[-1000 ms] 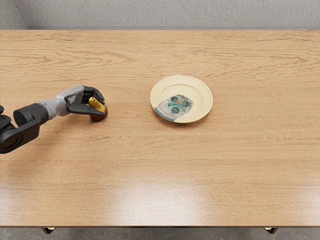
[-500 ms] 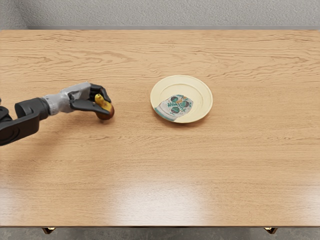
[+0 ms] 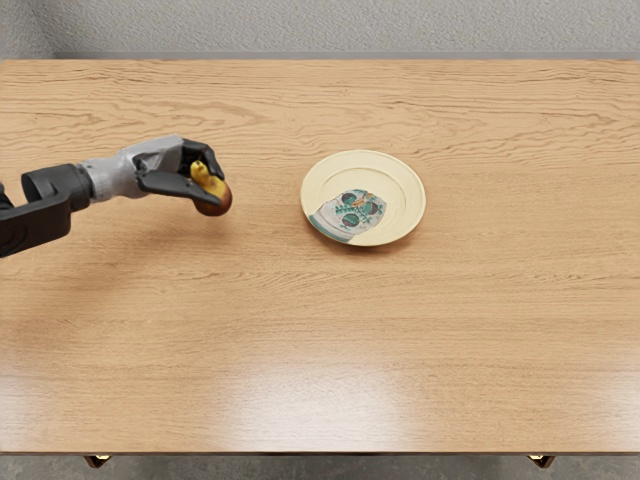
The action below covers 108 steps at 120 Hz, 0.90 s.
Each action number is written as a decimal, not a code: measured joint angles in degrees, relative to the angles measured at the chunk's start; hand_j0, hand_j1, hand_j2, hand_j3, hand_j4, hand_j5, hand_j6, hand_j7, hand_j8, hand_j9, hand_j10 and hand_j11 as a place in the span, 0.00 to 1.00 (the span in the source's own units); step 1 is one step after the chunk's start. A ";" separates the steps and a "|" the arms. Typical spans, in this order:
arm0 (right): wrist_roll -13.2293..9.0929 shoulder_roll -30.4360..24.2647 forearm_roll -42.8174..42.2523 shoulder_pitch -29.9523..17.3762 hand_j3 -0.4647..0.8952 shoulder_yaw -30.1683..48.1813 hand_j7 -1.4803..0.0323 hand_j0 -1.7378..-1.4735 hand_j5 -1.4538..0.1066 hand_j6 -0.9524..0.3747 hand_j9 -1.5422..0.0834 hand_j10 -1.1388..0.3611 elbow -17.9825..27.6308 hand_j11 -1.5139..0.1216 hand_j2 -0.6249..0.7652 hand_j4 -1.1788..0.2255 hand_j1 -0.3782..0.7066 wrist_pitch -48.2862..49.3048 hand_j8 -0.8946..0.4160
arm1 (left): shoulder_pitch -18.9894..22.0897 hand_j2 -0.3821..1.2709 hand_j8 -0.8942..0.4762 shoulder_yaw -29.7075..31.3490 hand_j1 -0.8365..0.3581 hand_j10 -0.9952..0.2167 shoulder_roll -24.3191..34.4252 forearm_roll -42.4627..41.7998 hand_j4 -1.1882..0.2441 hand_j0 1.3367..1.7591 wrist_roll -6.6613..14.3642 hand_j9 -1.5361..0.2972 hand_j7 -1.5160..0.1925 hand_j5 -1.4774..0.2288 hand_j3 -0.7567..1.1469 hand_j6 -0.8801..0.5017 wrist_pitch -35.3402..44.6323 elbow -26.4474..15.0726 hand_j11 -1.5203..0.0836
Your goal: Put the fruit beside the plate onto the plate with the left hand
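The left hand (image 3: 175,170) is reaching in from the left edge, its dark fingers (image 3: 160,182) closing around a small yellow-and-brown pear-shaped fruit (image 3: 211,193). It is holding the fruit over the light wooden desk (image 3: 320,330), left of the round cream plate with a green painted pattern (image 3: 405,182) and apart from it.

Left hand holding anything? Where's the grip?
The left hand grips the fruit around its yellow upper end; the rounded brown lower part shows below the fingers.

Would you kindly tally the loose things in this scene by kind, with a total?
fruit: 1, grasped in the left hand
plate: 1, with a painted pattern
Total: 2
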 joint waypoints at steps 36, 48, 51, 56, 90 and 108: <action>0.00 0.00 0.00 -0.01 0.34 0.00 0.96 0.30 0.92 0.71 0.94 0.75 0.00 0.91 0.45 0.83 0.05 0.00 0.67 | -3.11 0.50 0.51 -0.12 0.28 0.65 -0.22 -0.03 0.35 0.75 1.58 0.18 0.17 0.12 0.40 0.36 -1.01 0.25 0.24; 0.00 0.00 0.01 0.00 0.34 0.00 0.96 0.30 0.92 0.71 0.94 0.75 0.00 0.91 0.45 0.83 0.05 0.00 0.67 | -3.75 0.50 0.52 -0.98 0.28 0.67 -0.98 0.11 0.35 0.74 3.25 0.18 0.17 0.11 0.40 0.37 -0.72 0.50 0.23; 0.00 0.00 0.01 -0.01 0.34 0.00 0.96 0.30 0.92 0.71 0.94 0.75 0.00 0.91 0.45 0.83 0.05 0.00 0.67 | -3.76 0.50 0.52 -1.34 0.27 0.67 -1.26 0.16 0.36 0.74 3.71 0.18 0.17 0.11 0.40 0.38 -0.65 0.55 0.24; 0.00 0.00 0.01 -0.01 0.34 0.00 0.96 0.30 0.92 0.71 0.94 0.75 0.00 0.91 0.45 0.83 0.05 0.00 0.67 | -3.84 0.50 0.53 -1.81 0.28 0.66 -2.02 0.19 0.35 0.74 4.34 0.18 0.17 0.11 0.40 0.37 -0.54 0.69 0.24; 0.00 0.00 0.01 -0.01 0.34 0.00 0.96 0.30 0.92 0.71 0.94 0.75 0.00 0.91 0.45 0.83 0.05 0.00 0.67 | -5.06 0.42 0.39 -3.92 0.32 0.59 -5.88 0.19 0.31 0.74 7.58 0.20 0.19 0.16 0.40 0.22 -0.02 2.58 0.23; 0.00 0.00 0.00 0.00 0.34 0.00 0.96 0.30 0.92 0.71 0.94 0.75 0.00 0.91 0.45 0.83 0.05 0.00 0.67 | -5.40 0.40 0.23 -4.22 0.30 0.51 -7.58 0.24 0.26 0.75 8.08 0.22 0.21 0.19 0.40 0.10 0.15 3.71 0.23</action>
